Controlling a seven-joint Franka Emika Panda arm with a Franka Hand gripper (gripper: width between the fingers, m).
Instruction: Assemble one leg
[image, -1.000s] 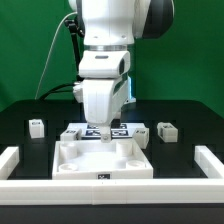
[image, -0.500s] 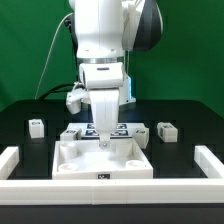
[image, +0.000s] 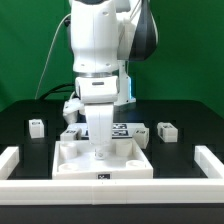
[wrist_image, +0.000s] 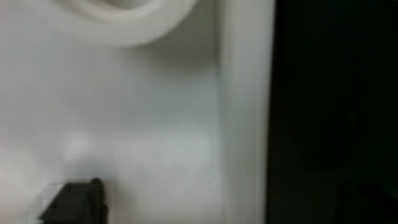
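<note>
The large white tray-like panel (image: 130, 158) lies in the middle of the black table. My gripper (image: 100, 153) reaches straight down into it and holds nothing that I can see. In the wrist view the panel's white surface (wrist_image: 143, 120) fills the left two thirds of the picture from very close, with a round hole (wrist_image: 116, 15) and a raised rim (wrist_image: 246, 110). One dark finger (wrist_image: 71, 203) shows far out at the picture's edge, so my gripper (wrist_image: 199, 205) stands open. Small white legs lie apart from it: one (image: 37, 126) at the exterior view's left, one (image: 166, 130) at its right, two (image: 70, 134) behind the panel.
The marker board (image: 122, 129) lies behind the panel, partly hidden by the arm. A white rail (image: 110, 190) runs along the front of the table, with side rails running back at the left (image: 10, 158) and the right (image: 212, 160). A green backdrop stands behind.
The arm has come down and a little toward the camera, from above the marker board to low inside the panel. The legs and the panel have not moved.
</note>
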